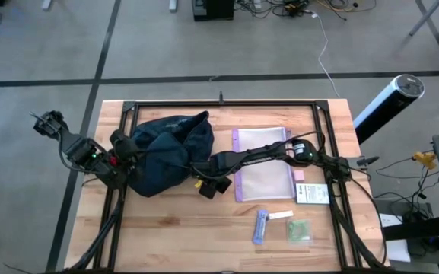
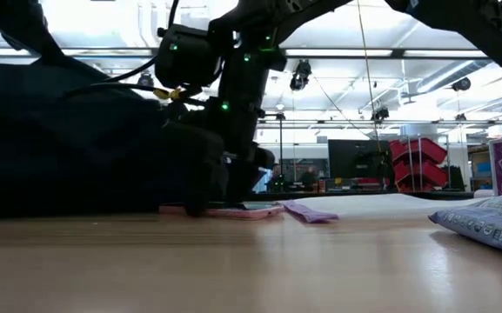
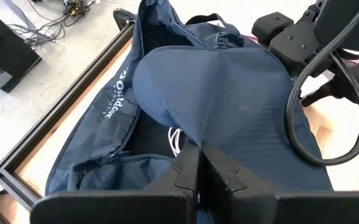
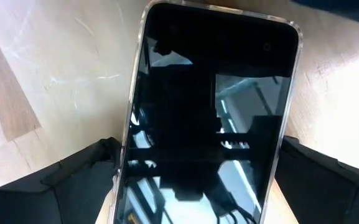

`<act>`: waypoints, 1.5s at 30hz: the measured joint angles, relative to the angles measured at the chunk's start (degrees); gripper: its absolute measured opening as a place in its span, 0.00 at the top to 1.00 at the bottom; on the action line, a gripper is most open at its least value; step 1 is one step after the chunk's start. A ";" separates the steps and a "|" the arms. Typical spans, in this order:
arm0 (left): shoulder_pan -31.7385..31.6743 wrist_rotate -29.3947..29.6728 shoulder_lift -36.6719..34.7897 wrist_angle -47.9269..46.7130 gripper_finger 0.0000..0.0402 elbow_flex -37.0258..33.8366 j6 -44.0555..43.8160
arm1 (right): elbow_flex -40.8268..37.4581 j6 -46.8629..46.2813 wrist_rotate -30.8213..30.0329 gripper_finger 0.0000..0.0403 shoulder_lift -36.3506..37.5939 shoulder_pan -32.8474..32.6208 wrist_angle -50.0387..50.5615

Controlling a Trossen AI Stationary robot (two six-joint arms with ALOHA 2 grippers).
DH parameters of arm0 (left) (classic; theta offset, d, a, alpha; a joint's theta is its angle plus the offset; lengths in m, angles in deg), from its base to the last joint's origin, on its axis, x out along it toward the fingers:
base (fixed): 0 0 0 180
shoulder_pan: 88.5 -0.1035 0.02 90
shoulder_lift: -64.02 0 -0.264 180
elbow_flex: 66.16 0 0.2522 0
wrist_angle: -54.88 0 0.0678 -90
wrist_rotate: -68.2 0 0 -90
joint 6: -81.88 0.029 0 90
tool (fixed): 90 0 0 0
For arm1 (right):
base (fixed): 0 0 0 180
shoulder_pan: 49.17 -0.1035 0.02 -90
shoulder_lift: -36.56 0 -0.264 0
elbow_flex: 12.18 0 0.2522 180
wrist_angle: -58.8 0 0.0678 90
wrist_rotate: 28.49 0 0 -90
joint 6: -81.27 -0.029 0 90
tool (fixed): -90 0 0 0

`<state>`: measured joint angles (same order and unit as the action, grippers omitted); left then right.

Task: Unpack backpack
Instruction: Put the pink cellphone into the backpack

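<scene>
On the table's left half lies the backpack (image 1: 167, 151), its fabric pinched between the closed fingers of the left gripper (image 3: 199, 163). Just right of it, the right gripper (image 4: 198, 180) stands spread wide around a smartphone (image 4: 207, 112) lying flat on the wood; the phone's lower end is cut off from view.
</scene>
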<state>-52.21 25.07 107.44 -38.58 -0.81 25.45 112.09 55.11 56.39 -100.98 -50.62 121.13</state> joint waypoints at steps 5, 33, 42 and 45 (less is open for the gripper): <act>0.00 0.02 0.00 -0.02 1.00 -0.02 0.00 | -2.65 -0.41 0.32 0.15 0.29 0.09 -1.41; -0.02 0.04 0.00 -0.02 1.00 -0.02 -0.02 | 11.72 4.60 0.59 0.53 3.69 -0.04 13.45; 0.00 0.04 0.00 0.03 1.00 -0.02 -0.11 | 10.67 5.25 0.56 0.63 3.78 -0.15 12.32; -0.02 0.04 0.11 0.01 1.00 -0.09 -0.15 | 9.82 5.16 0.60 0.53 3.08 -0.17 11.40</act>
<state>-52.23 25.11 107.55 -38.58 -0.90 25.30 121.91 60.27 56.99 -97.90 -50.80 132.52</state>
